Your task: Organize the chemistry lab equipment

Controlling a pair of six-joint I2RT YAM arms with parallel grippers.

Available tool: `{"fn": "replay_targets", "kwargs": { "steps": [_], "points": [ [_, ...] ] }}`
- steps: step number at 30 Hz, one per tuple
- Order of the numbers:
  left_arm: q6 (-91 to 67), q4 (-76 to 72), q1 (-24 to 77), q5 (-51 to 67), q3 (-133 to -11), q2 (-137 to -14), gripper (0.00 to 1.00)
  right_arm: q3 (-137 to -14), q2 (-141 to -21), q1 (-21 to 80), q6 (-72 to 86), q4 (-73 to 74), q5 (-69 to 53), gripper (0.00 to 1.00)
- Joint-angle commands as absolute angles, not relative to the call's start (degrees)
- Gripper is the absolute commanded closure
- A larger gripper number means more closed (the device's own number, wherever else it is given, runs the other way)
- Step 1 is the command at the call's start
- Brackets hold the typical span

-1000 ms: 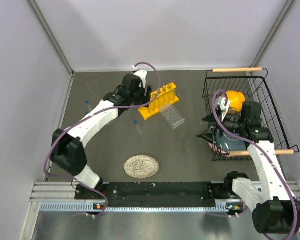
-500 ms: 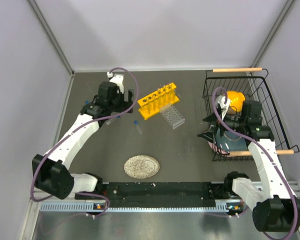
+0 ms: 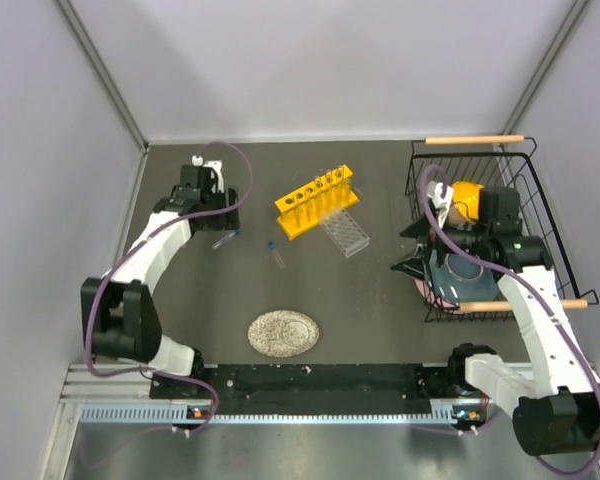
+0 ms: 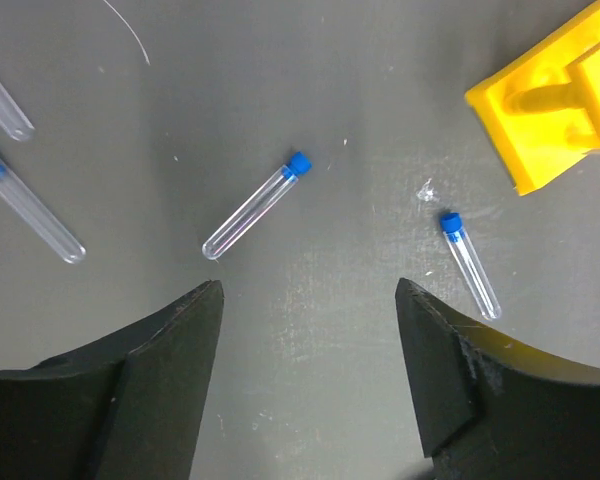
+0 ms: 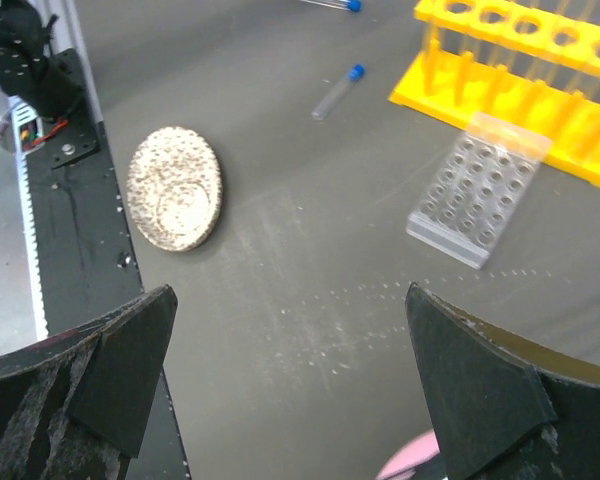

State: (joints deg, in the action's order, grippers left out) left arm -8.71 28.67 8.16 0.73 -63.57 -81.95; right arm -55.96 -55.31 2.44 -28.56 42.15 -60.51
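Robot lab bench: walled dark table [image 3: 380,310], yellow test-tube rack [image 3: 317,200]

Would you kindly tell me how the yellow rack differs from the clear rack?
The yellow rack is opaque; the clear rack is see-through. The yellow rack has one row of six wide holes; the clear rack has a grid of many small ones. The yellow rack stands taller on posts; the clear rack is a low block. Both sit on the table.

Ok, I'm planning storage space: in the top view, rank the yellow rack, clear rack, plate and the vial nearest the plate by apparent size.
1. yellow rack, only narrowly ahead of the next
2. plate
3. clear rack
4. vial
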Motion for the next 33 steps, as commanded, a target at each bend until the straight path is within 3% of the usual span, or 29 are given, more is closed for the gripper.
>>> {"fn": "replay_targets", "kwargs": {
  "steps": [1,7,14,33],
  "points": [
    [-6.9,32.2,7.5,2.3,-70.0,-89.3,0.31,-59.7,-57.5,8.3,-30.8,45.3,-57.1,0.01],
    [-5.7,36.0,7.3,0.5,-75.1,-98.5,0.53,-60.3,-60.1,11.2,-31.2,46.1,-57.0,0.01],
    [-4.5,36.7,6.7,-2.3,-78.0,-103.6,0.61,-59.4,-60.2,11.6,-31.8,46.1,-57.7,0.01],
    [-4.1,37.5,5.5,-3.8,-78.0,-110.9,0.65,-58.3,-59.6,11.6,-32.0,46.1,-59.5,0.01]
  ]
}}
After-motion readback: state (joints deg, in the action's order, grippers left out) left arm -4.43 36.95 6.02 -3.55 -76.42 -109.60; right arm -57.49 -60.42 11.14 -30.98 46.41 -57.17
